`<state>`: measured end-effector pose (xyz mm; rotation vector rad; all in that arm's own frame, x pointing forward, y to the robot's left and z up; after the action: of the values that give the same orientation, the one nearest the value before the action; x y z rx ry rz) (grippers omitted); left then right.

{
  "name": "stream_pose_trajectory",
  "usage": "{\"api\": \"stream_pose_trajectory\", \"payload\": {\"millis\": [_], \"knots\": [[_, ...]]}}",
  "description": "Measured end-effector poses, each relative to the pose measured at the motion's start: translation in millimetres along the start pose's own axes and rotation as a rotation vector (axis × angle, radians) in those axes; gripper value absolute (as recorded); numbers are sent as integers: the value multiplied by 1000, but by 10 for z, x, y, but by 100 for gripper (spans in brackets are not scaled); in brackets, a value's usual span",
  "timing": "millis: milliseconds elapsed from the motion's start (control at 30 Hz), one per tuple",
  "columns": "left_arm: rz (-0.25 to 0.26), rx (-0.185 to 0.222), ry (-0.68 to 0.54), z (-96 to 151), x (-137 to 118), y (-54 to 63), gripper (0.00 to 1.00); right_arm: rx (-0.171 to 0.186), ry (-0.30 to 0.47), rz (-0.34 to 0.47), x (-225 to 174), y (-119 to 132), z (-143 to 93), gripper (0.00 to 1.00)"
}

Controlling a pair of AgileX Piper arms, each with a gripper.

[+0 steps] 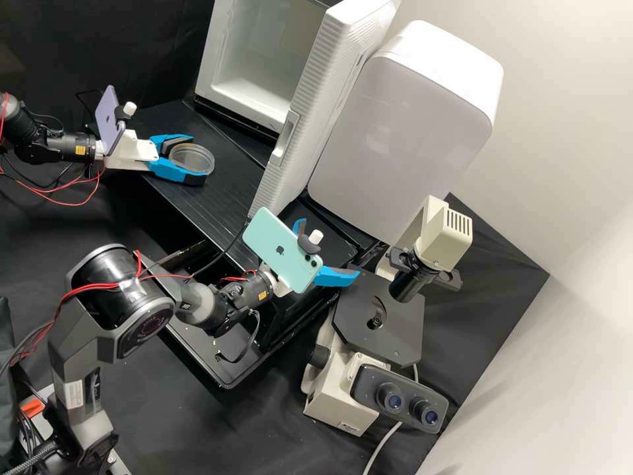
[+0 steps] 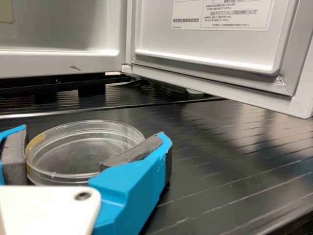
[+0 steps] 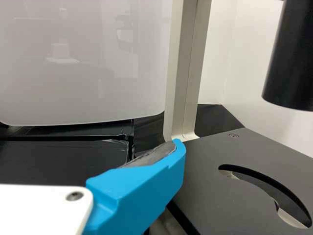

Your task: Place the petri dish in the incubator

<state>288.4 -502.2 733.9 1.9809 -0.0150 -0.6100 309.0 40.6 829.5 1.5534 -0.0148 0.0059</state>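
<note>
A clear, round petri dish (image 1: 196,158) (image 2: 80,154) rests on the black ridged platform (image 1: 224,191) in front of the white incubator (image 1: 257,59), whose door (image 1: 320,99) stands open. My left gripper (image 1: 187,160) (image 2: 90,138) is shut on the dish, with a blue finger pressed against each side. The incubator's lower edge and open door (image 2: 215,54) are close beyond the dish. My right gripper (image 1: 337,275) hovers open just left of the microscope's black stage (image 3: 244,166), one blue finger (image 3: 146,171) showing in the right wrist view with nothing held.
A second white unit (image 1: 402,125) stands right of the incubator door. A white microscope (image 1: 369,389) with a black stage (image 1: 382,316) sits at the front right. Red cables (image 1: 46,188) trail by the left arm. A black cloth (image 1: 198,422) covers the bench.
</note>
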Motion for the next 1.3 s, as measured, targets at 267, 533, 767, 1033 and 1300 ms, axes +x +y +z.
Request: {"api": "stream_pose_trajectory", "payload": {"millis": [267,533,767,1033,1300], "knots": [[-1,8,10,-34,-43,83,0,0,0,0,0,0,0,100],[28,40,23,-63,-123,290,0,0,0,0,0,0,0,100],[62,69,-14,1,-175,429,0,0,0,0,0,0,0,100],[58,83,-25,-1,-190,442,0,0,0,0,0,0,0,100],[84,75,-27,8,-220,519,0,0,0,0,0,0,0,100]]}}
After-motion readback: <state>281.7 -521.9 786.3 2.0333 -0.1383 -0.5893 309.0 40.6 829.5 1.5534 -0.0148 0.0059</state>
